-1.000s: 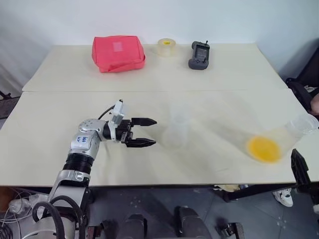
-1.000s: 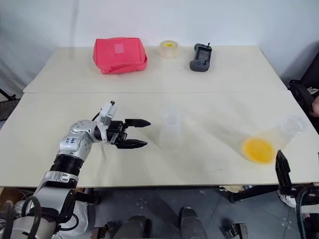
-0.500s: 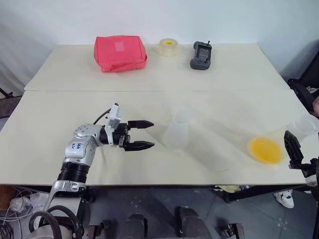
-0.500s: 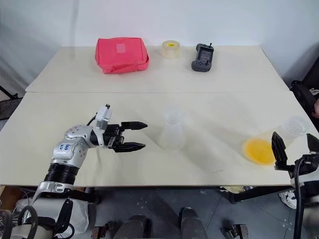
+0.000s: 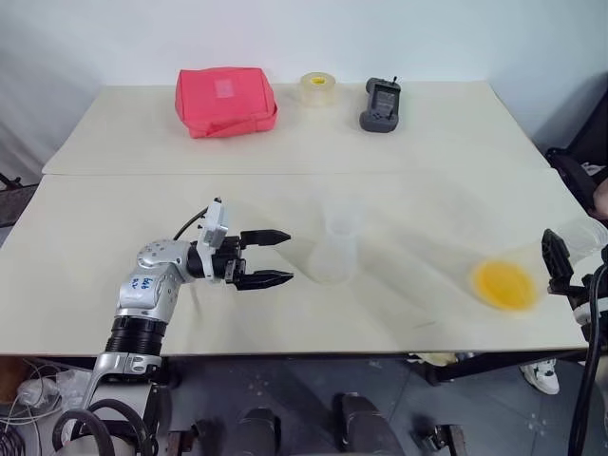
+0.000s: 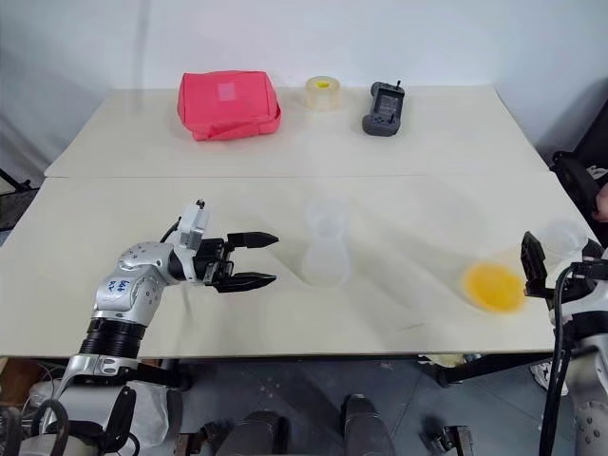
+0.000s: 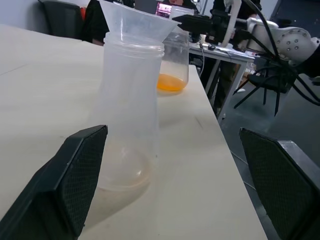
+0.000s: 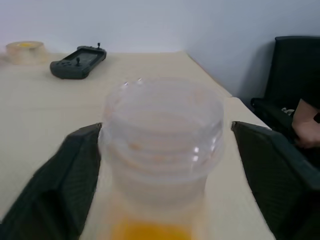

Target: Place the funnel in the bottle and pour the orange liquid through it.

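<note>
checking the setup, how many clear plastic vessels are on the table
2: the bottle stands mid-table with the funnel in its neck; the wide-mouthed vessel holding the orange liquid sits at the right edge, between the right gripper's fingers.

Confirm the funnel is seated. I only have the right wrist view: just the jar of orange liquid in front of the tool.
Observer: Yes. The funnel sits upright in the neck of the bottle.
Operator: Left tool?
Observer: The left tool is open and level. It points at the bottle from its left and is not touching it.
Operator: Where's the bottle relative to my jar?
Observer: The bottle stands mid-table. The jar is well off to its right, near the right end of the table.
</note>
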Motion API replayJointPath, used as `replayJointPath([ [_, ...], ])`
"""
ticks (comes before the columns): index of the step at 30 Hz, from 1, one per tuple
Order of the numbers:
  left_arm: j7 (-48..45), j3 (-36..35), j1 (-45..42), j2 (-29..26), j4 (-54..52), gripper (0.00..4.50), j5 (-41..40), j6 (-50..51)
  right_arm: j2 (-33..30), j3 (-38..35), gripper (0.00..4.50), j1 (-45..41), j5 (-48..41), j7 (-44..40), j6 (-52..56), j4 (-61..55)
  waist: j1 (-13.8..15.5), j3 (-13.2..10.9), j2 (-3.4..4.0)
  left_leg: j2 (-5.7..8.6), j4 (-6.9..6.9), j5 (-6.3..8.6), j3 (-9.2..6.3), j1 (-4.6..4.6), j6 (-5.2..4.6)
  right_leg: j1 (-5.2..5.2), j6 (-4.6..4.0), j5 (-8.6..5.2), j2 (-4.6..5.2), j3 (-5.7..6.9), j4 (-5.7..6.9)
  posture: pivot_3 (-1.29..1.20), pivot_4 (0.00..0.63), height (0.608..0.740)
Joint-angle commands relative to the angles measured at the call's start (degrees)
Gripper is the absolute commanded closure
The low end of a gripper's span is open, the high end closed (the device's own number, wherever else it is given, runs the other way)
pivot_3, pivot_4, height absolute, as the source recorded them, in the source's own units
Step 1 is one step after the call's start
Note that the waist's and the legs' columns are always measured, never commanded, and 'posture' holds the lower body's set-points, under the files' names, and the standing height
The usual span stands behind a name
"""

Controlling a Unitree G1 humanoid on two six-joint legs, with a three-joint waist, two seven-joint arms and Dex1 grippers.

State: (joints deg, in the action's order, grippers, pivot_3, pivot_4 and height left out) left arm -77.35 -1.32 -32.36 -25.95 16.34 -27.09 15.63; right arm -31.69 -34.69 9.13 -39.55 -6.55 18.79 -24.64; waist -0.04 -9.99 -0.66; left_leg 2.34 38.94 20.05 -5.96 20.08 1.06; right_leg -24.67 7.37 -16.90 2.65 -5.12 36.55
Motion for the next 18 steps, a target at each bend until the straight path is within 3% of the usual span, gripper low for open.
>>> replayJointPath([
  [1, 0.1, -1.2, 0.3, -0.8, -1.8, 0.0, -1.3, -0.1, -0.4, -1.1, 1.55, -0.8, -1.0, 0.3, 2.5, -2.3, 0.0, 0.0, 0.0, 0.0, 0.0, 0.0, -0.01, 0.01, 0.0, 0.0, 0.0, 0.0, 0.0, 0.01, -0.01, 0.0, 0.15, 0.74],
  [9, -0.5, -1.6, -0.4, -0.9, 0.1, 0.0, -1.0, -1.4, -3.5, 0.6, 1.69, -4.4, -2.3, 4.1, 9.9, -16.3, -0.2, 0.0, 0.08, -0.03, -0.04, 0.01, 0.01, 0.03, 0.02, -0.08, 0.0, 0.0, 0.02, -0.05, -0.01, 0.0, 0.15, 0.74],
  [18, -2.2, -1.8, -5.7, 0.0, 9.6, 0.0, 0.8, -8.8, -11.5, 15.4, 1.69, -25.0, -0.1, 12.9, 25.6, -25.5, 0.1, 0.0, 0.07, -0.05, -0.05, -0.01, -0.1, 0.16, 0.09, -0.19, -0.03, 0.02, 0.05, 0.07, -0.1, 0.0, 0.15, 0.74],
])
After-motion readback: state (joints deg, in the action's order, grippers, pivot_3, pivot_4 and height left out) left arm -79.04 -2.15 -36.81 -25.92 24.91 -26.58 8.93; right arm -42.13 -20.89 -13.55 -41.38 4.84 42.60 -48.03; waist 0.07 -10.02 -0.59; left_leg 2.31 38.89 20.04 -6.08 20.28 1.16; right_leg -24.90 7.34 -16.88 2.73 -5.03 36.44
